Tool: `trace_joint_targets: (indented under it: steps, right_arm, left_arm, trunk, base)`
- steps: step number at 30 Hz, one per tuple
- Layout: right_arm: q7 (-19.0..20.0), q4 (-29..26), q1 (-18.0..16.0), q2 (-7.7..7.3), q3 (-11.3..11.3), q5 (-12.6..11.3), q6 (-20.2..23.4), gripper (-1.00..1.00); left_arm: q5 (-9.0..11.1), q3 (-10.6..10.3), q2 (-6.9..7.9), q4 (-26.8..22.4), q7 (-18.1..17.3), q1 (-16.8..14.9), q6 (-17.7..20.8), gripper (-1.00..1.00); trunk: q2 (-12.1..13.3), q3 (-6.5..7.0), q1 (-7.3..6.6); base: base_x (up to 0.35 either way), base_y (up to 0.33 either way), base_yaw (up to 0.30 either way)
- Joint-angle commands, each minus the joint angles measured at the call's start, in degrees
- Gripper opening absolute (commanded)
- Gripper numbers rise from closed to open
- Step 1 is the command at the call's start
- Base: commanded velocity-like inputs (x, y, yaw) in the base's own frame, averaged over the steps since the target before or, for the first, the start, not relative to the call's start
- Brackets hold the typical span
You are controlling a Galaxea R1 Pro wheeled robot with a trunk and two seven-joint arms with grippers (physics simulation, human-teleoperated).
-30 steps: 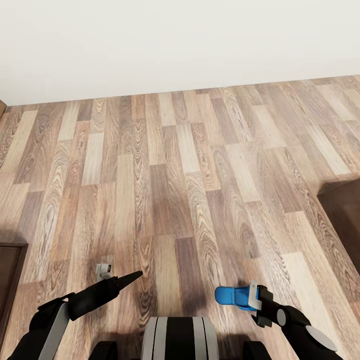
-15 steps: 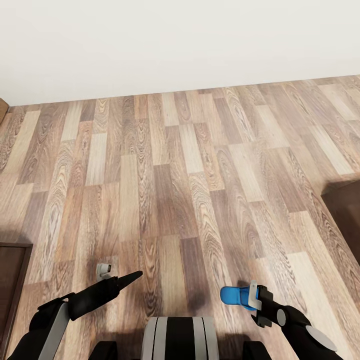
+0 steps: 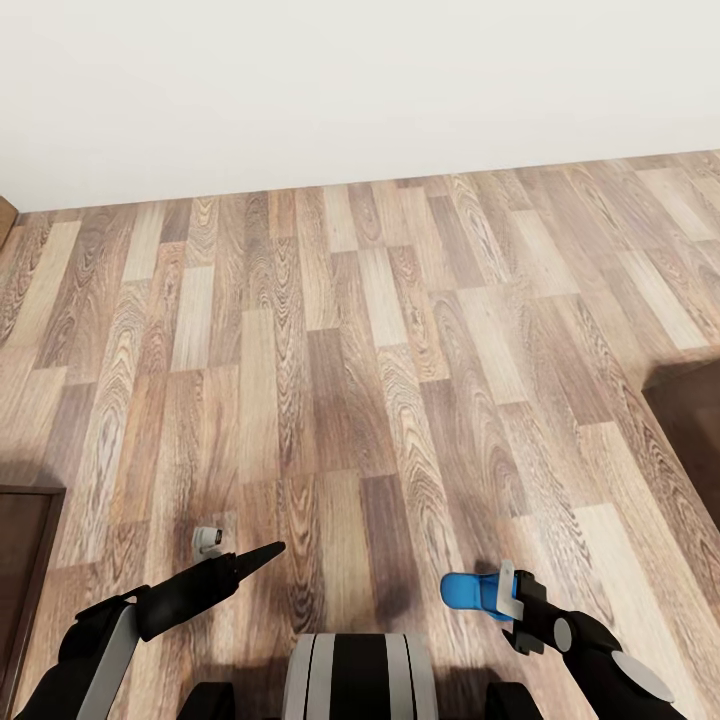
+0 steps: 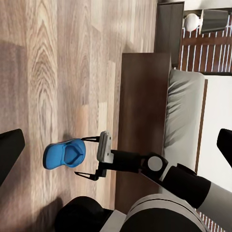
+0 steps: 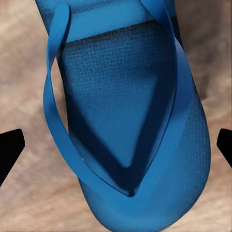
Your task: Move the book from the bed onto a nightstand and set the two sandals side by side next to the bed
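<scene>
Blue rubber, with thin thong straps: one sandal (image 3: 462,592) seems to lie flat on the wooden floor (image 3: 340,380), just in front of the robot on its right side. From the right wrist view I see the strap side facing up and the floor planks around the sole. The right gripper (image 3: 485,593) reaches low and points steeply down at the floor, so that its two thin fingers stand on either side of one end of the sandal. The jaws are released: the black fingertips (image 5: 12,150) are at the far edges of the right wrist view and I see no contact with the sole, though on one side the gap is very small. In my judgement the gripper is either ready to close on the sandal or has just set it down, and I cannot tell which.

In the left wrist view the bed (image 4: 145,106) runs along behind the right arm, with its dark brown frame and off-white mattress (image 4: 186,121), so the sandal is near the bed but not touching it. This fits the task, which wants the sandals beside the bed.

The left gripper (image 3: 262,553) hangs over bare floor on the robot's left, with its jaws spread wide and nothing between them. The small pale thing beside it is part of the gripper itself.

As for containers, the only thing that encloses something is the open right gripper, with the end of the sandal inside its gap
</scene>
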Motion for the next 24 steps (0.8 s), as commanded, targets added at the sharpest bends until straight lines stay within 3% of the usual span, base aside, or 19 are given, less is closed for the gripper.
trace_joint_targets:
  steps: [1, 7, 12, 24]
  right_arm:
    - [0.12, -0.08, 0.00, -0.03, 0.08, 0.60, -0.19, 1.00]
    - [0.15, -0.08, 0.01, 0.00, 0.08, 0.60, -0.19, 1.00]
    - [0.17, -0.08, 0.02, 0.01, 0.08, 0.60, -0.19, 1.00]
    - [0.14, -0.07, 0.00, -0.01, 0.08, 0.60, -0.19, 1.00]
  left_arm:
    - [0.22, -0.01, 0.01, 0.00, -0.05, -0.01, 0.44, 1.00]
    - [0.22, 0.01, 0.01, 0.00, 0.01, -0.01, 0.44, 1.00]
    - [0.22, 0.01, 0.01, 0.00, 0.03, -0.01, 0.44, 1.00]
    - [0.22, 0.01, 0.01, 0.00, 0.04, -0.01, 0.44, 1.00]
  trunk:
    - [-0.01, -0.03, -0.01]
    - [-0.01, -0.03, -0.01]
    - [-0.08, -1.14, 0.12]
    - [-0.08, -1.14, 0.12]
  base:
    - [0.000, 0.000, 0.000]
    - [0.000, 0.000, 0.000]
    - [0.000, 0.000, 0.000]
    - [0.000, 0.000, 0.000]
